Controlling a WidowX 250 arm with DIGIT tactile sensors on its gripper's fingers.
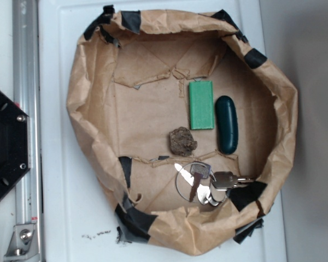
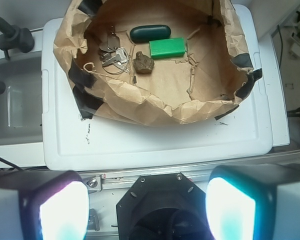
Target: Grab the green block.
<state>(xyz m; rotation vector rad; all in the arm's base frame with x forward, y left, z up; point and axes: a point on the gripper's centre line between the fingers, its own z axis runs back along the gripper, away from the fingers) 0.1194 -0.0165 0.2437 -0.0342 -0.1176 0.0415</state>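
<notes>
green block [image 2: 167, 48] untouched, hand [image 2: 147, 210] open, well apart

The gripper [image 2: 147, 210] has two broad fingers [image 2: 62, 212], dark-edged, whose pale pads glow white with teal and pink fringes. The base [image 1: 5, 144] is a matte black angular plate studded with small silver screws and round holes.

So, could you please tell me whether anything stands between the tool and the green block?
The crumpled brown paper wall of the bowl rises between the open tool and the flat bright-green foam block. Nothing lies on the block.
</notes>
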